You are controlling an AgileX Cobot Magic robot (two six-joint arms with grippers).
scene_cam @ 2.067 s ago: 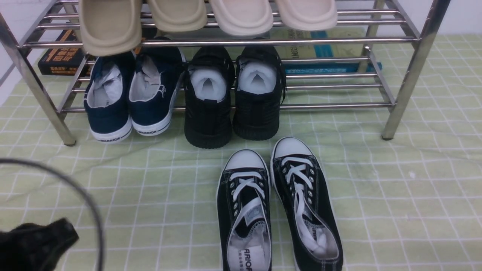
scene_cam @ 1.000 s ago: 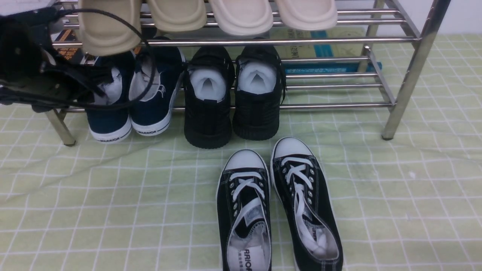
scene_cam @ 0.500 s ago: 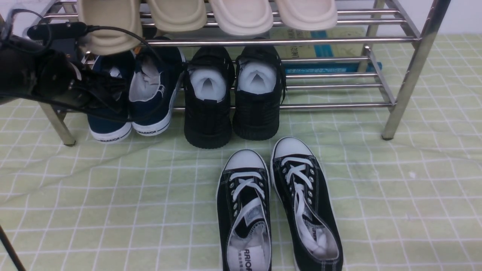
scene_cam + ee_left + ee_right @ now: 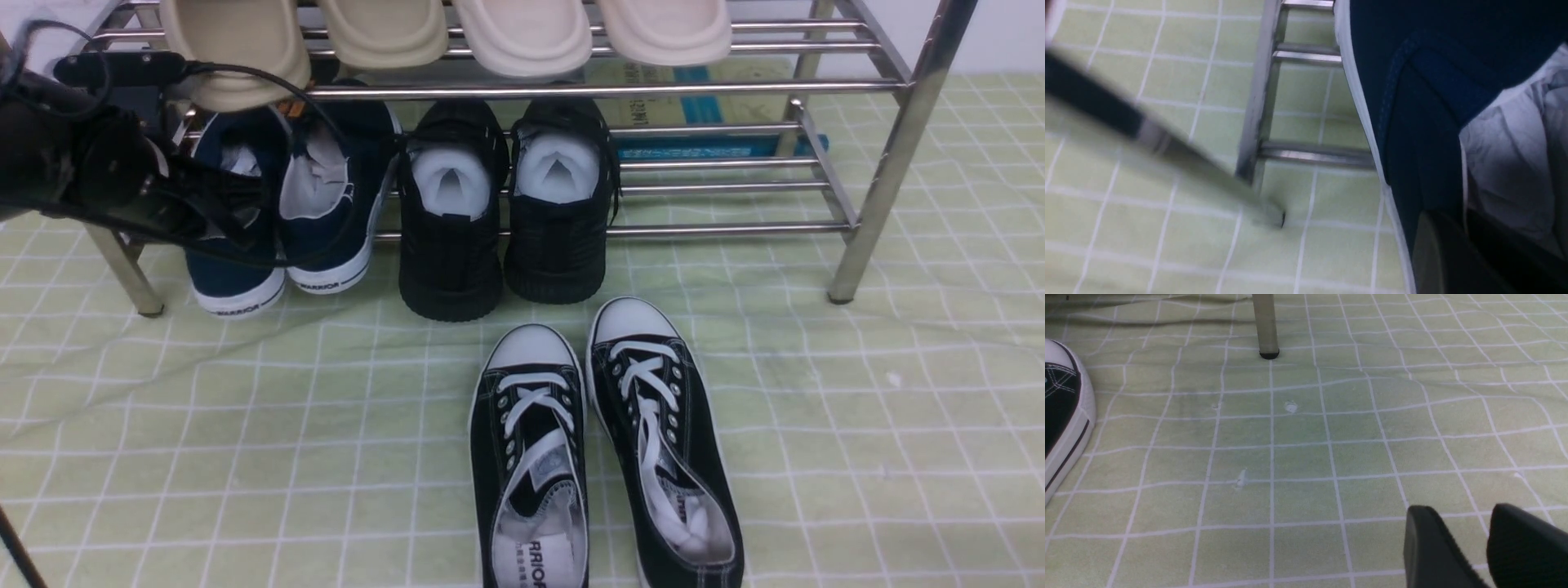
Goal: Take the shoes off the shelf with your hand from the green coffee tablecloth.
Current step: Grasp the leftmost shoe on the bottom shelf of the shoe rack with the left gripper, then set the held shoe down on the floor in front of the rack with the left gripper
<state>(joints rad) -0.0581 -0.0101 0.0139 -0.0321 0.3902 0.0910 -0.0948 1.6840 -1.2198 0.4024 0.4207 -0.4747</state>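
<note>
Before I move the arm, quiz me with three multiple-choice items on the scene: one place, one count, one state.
1. Where are the navy-blue canvas slip-ons?
A) top tier B) lower tier C) on the cloth
2. How many beige or cream rubber clogs show on the upper tier?
A) two B) three C) four
3. The left black gripper is:
A) closed on a slip-on's side B) wide open, touching nothing C) gripping a clog

1 B: the slip-ons rest on the shiny metal rack's lower bars.
2 C: four clogs stand in a row.
3 A: the left gripper's fingers pinch the canvas edge.
</note>
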